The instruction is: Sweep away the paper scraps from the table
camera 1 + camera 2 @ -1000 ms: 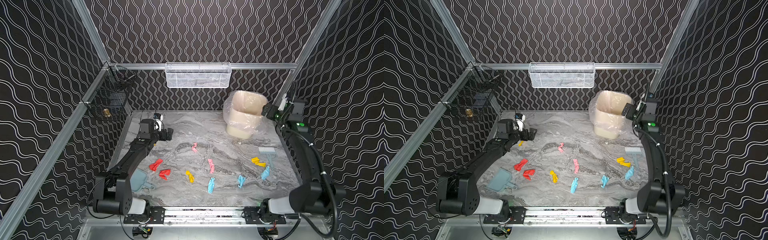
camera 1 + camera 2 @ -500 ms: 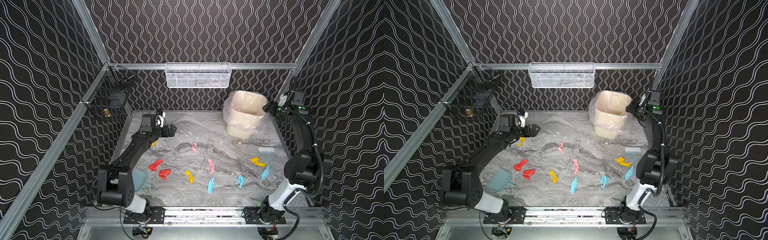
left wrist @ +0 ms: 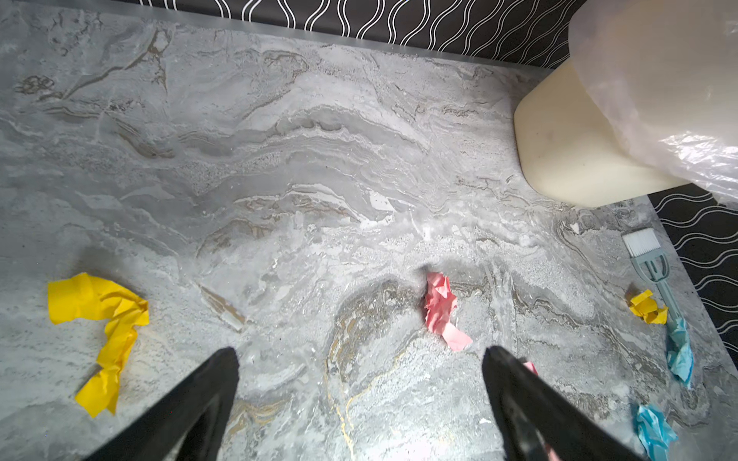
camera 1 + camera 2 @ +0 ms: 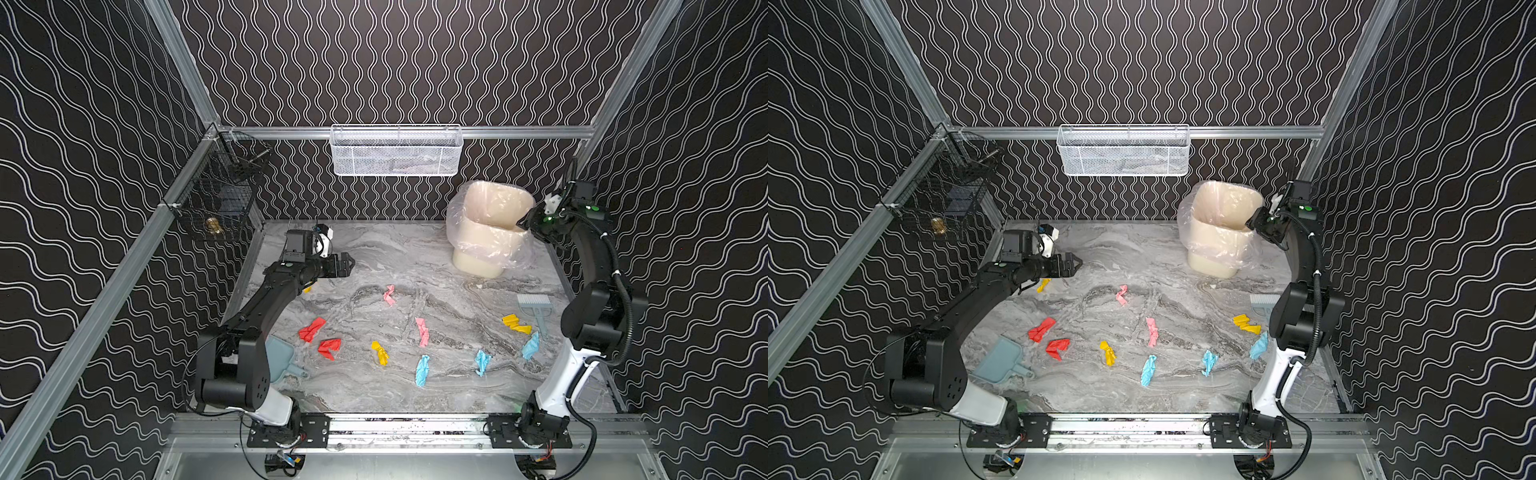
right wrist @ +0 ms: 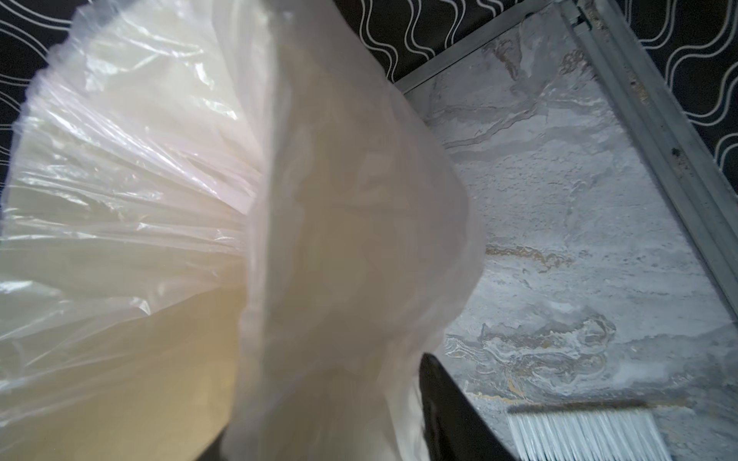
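Bin liner (image 5: 339, 239) hides one of the right jaws; brush (image 5: 579, 436) just beside the visible one is cut off by frame edge.

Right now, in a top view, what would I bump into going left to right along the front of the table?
Pale blue plastic dustpan, red crumpled paper scrap, yellow twisted paper scrap, long light blue paper scrap, shorter light blue paper scrap.

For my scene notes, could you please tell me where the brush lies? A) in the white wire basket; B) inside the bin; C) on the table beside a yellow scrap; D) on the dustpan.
C: the brush lies flat on the table, its handle next to a yellow scrap.
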Available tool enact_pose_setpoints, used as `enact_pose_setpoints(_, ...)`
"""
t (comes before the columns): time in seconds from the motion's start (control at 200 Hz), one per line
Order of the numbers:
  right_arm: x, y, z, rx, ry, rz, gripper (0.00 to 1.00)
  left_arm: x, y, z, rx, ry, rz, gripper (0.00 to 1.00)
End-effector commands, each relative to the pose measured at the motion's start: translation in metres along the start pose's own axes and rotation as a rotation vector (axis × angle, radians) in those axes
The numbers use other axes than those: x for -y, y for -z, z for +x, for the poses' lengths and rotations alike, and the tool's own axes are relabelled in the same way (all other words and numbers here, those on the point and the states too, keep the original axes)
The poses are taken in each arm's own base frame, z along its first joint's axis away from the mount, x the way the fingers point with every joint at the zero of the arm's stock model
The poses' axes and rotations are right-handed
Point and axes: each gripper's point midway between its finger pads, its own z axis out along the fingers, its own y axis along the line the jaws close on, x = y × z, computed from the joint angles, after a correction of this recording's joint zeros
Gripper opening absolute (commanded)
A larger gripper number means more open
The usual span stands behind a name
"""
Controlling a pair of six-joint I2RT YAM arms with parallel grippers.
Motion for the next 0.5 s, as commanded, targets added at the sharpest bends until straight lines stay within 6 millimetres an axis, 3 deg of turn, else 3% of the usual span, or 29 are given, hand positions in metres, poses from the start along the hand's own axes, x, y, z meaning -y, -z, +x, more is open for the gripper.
enact_pose_setpoints(0.0, -0.003, -0.001, 0.010, -0.049, 0.033, -0.003, 0.45, 0.003, 0.003, 0.006, -0.025, -0.011, 0.010, 0.99)
enact_pose_setpoints(0.155, -0.013, -0.003, 0.019, -0.075, 0.059, -0.024, 0.37, 0.004, 0.007, 0.009, -0.033, -0.008, 0.011, 0.99)
enact_pose_setpoints(0.496, -0.055, -0.017, 0.049, -0.167, 0.132, -0.116, 0.36, 0.008, 0.015, 0.018, -0.070, -0.020, 0.023, 0.99)
